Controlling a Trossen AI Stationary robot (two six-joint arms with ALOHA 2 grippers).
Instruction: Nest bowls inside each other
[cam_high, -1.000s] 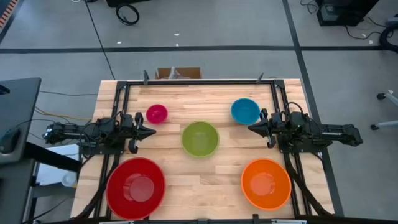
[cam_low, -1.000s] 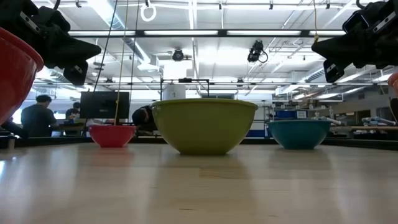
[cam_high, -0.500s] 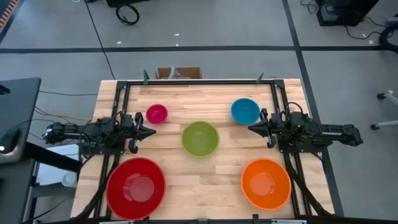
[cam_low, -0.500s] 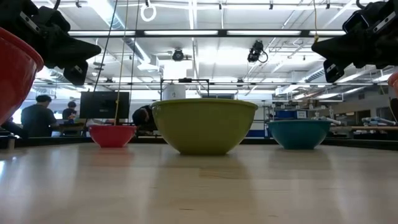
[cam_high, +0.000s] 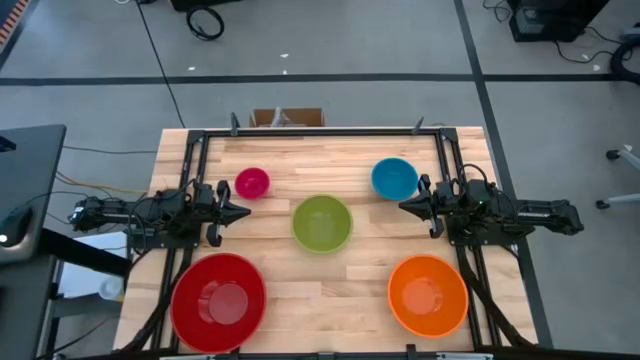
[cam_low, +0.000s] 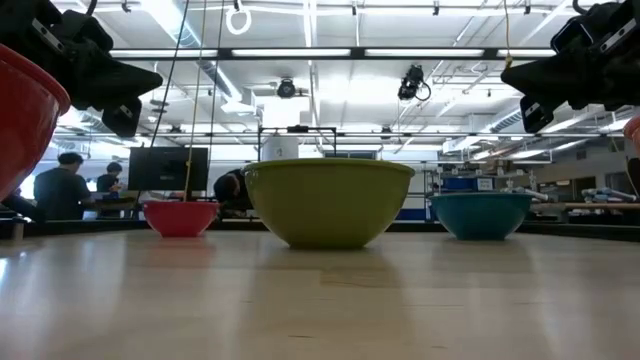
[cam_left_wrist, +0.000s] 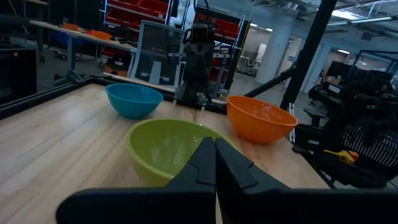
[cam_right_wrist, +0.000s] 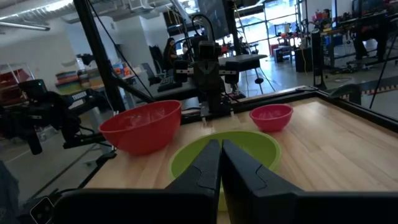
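Five bowls stand apart on their bases on the wooden table (cam_high: 320, 275): a small pink bowl (cam_high: 252, 182) far left, a blue bowl (cam_high: 394, 178) far right, a green bowl (cam_high: 322, 222) in the middle, a large red bowl (cam_high: 218, 301) near left, an orange bowl (cam_high: 428, 294) near right. My left gripper (cam_high: 246, 212) hovers shut at the table's left side, pointing level at the green bowl. My right gripper (cam_high: 402, 207) hovers shut at the right side, facing it from the other side. Neither holds anything.
A black metal frame (cam_high: 320, 132) runs along the table's far edge and down both sides. Bare wood lies between the bowls. A cardboard box (cam_high: 286, 117) sits just beyond the far edge. People (cam_low: 62, 188) show in the room behind.
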